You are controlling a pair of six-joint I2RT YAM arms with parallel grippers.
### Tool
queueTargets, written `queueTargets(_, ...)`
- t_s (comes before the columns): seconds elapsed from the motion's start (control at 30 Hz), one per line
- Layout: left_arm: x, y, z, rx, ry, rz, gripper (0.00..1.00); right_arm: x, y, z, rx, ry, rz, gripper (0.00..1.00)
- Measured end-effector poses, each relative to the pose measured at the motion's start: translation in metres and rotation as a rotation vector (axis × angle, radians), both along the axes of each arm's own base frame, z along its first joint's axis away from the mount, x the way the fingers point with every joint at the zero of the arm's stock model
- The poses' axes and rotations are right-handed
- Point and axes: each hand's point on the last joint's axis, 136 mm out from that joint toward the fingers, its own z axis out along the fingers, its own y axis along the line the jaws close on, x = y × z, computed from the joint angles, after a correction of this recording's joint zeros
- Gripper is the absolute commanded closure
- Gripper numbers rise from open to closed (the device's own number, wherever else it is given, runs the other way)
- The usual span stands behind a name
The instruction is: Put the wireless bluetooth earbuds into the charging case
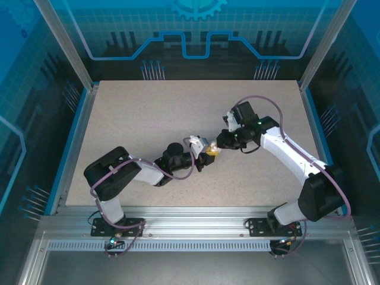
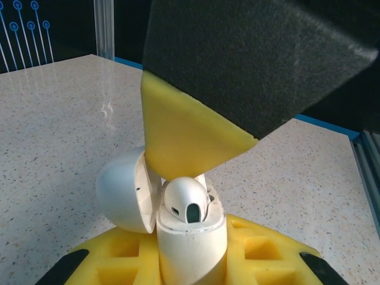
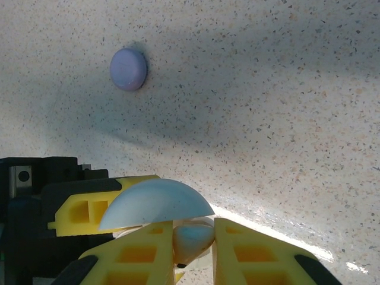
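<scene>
White case (image 2: 191, 234) clamped in L pincer (image 2: 193, 261); R pincer (image 3: 193, 252) pinches earbud (image 3: 193, 236).

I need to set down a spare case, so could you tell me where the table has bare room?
The far half of the table is bare, from the back edge to the arms; so is the near strip between the bases. The middle is crowded: left fingers hold the white case, right fingers meet them, and a purple disc lies nearby.

L arm (image 1: 139, 172), R arm (image 1: 286, 146); jaws clamped
</scene>
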Motion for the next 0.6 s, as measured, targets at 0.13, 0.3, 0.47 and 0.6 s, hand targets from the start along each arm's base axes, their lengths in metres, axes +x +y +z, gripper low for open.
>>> queueTargets(0.13,-0.0007,-0.0004,0.0008,-0.003,-0.002,-0.005,0.88,-0.0009,-0.0002,0.0013,-0.001,-0.01,0.012,0.79)
queueTargets(0.3,-0.0009,-0.0007,0.0026,-0.008,-0.008,-0.007,0.88,-0.0014,0.0001,0.0027,0.001,-0.017,0.021,0.72)
queueTargets(0.47,-0.0008,-0.0008,0.0044,-0.013,-0.013,-0.007,0.88,-0.0014,-0.0004,0.0031,-0.002,-0.021,0.022,0.68)
queueTargets(0.6,-0.0007,-0.0008,0.0046,-0.014,-0.014,-0.006,0.88,-0.0014,-0.0004,0.0045,0.001,-0.025,0.022,0.65)
